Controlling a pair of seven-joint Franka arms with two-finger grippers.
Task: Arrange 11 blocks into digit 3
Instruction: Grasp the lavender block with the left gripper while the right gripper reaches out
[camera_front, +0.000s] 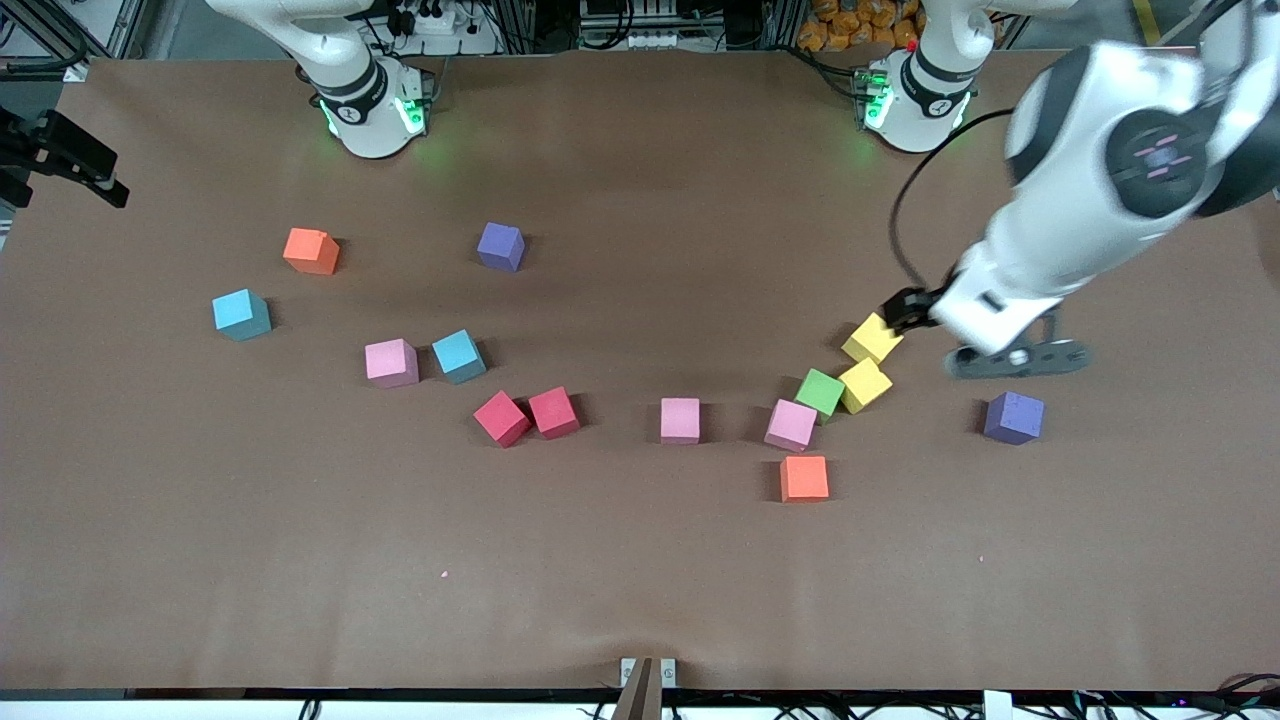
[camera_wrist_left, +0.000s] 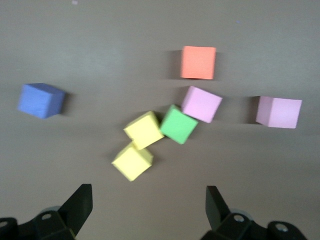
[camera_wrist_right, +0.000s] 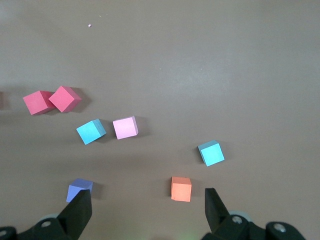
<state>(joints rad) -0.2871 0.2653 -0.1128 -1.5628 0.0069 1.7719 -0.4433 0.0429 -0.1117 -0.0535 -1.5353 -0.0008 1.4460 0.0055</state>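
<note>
Fourteen small foam cubes are being shown scattered loose across a brown table (camera_front: 640, 600), with no digit 3 begun, so the task is being judged to be at its opening gathering step. The left gripper (camera_wrist_left: 149, 200), fingers spread wide and empty, is being moved high over a touching cluster of two yellow blocks (camera_front: 872, 338), a green block (camera_front: 821, 391) and a pink block (camera_front: 791, 424) toward the left arm's end. The right gripper (camera_wrist_right: 148, 202), likewise wide and empty, is waiting high over the orange block (camera_wrist_right: 181, 189); next, a descent of the left gripper squarely astride one yellow cube would be called for.
</note>
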